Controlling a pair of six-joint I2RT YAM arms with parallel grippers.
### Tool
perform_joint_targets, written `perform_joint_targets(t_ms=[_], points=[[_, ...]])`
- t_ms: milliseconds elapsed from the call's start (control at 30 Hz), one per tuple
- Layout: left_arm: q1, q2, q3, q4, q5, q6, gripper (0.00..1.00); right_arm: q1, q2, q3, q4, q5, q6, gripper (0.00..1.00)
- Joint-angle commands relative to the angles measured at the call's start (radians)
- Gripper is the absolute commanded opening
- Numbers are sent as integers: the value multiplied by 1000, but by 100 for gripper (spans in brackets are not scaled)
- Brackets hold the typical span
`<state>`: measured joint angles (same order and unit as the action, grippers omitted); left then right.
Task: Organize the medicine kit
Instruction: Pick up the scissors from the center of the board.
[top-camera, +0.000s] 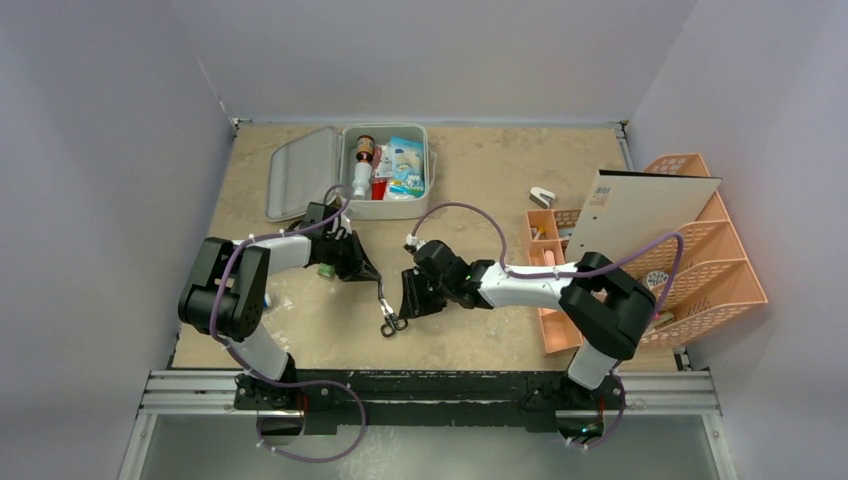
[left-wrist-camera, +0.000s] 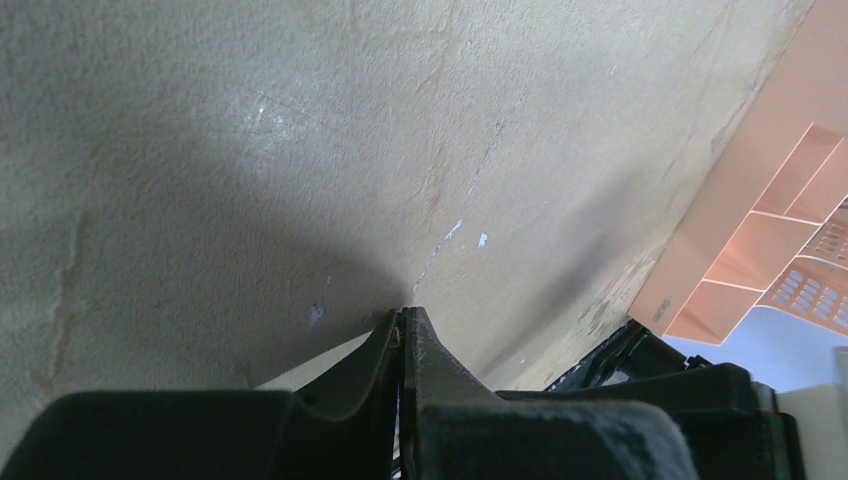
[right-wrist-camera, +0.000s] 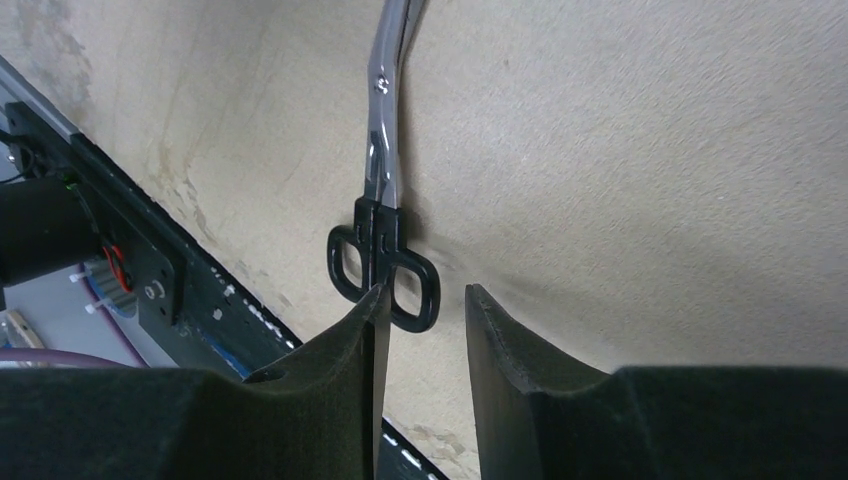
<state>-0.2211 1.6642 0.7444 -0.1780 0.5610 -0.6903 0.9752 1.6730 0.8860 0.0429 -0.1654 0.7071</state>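
The white medicine kit (top-camera: 388, 211) lies open at the back centre, its lid (top-camera: 303, 172) flat to the left, with bottles and packets inside. Steel scissors (top-camera: 385, 305) with black handles stretch toward the near edge between the arms. My left gripper (top-camera: 372, 272) is shut on their blade end; in the left wrist view the left gripper (left-wrist-camera: 408, 312) shows only a thin sliver between its jaws. My right gripper (top-camera: 405, 300) is open and empty. In the right wrist view the right gripper (right-wrist-camera: 425, 295) is just short of the scissors (right-wrist-camera: 385, 160), with one fingertip (right-wrist-camera: 375, 300) overlapping a handle loop.
A peach lattice organizer (top-camera: 700, 260) stands at the right with a white board (top-camera: 640, 215) leaning on it, and also shows in the left wrist view (left-wrist-camera: 760, 230). A small white item (top-camera: 542, 197) lies left of it. The black rail (top-camera: 430, 390) runs along the near edge.
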Motion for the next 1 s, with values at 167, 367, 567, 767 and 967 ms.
perform_joint_targets(t_ms=[167, 367, 567, 767, 967], points=[[-9, 20, 17, -12, -38, 34, 0, 15, 45, 4, 3, -36, 31, 35], [-12, 20, 8, 4, -20, 23, 0, 16, 63, 2, 24, -39, 31, 28], [-12, 17, 5, 9, -11, 16, 0, 16, 66, -5, 41, -34, 39, 23], [-14, 5, -6, 26, 14, -4, 0, 16, 60, -14, 65, -25, 38, 3], [-14, -89, 6, 8, 42, -11, 7, 15, 34, -30, 91, -31, 38, 0]])
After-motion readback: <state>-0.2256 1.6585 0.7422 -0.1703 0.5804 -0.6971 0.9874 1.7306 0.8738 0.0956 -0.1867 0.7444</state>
